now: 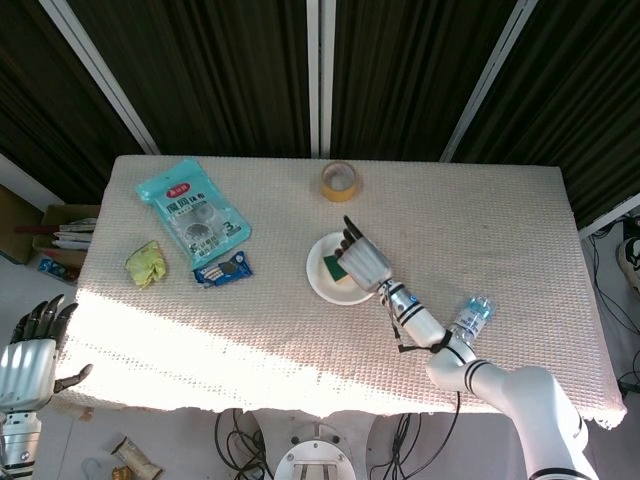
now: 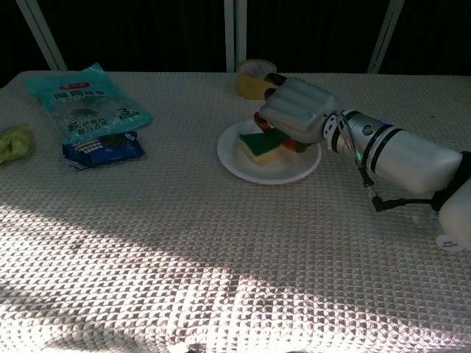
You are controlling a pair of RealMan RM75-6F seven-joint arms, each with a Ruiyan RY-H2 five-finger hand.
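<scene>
Sunlit woven tablecloth (image 2: 184, 243) lay under everything. My right hand (image 2: 298, 110) gripped the sponge (image 2: 259, 144), resting it on the white plate (image 2: 250, 170) — setting-down step, I judged; next, parting the fingers.

Robot test lab or workshop area. Evidence: worktop (image 1: 520, 250) under a woven cloth, dark slatted wall panels (image 1: 200, 70) behind, loose cables (image 1: 240, 430) on the floor beneath, and a cardboard box (image 1: 62, 232) of oddments beside it.

The right hand (image 2: 298, 110) holds a green-and-yellow sponge (image 2: 259, 144) on the white plate (image 2: 268, 168).
</scene>
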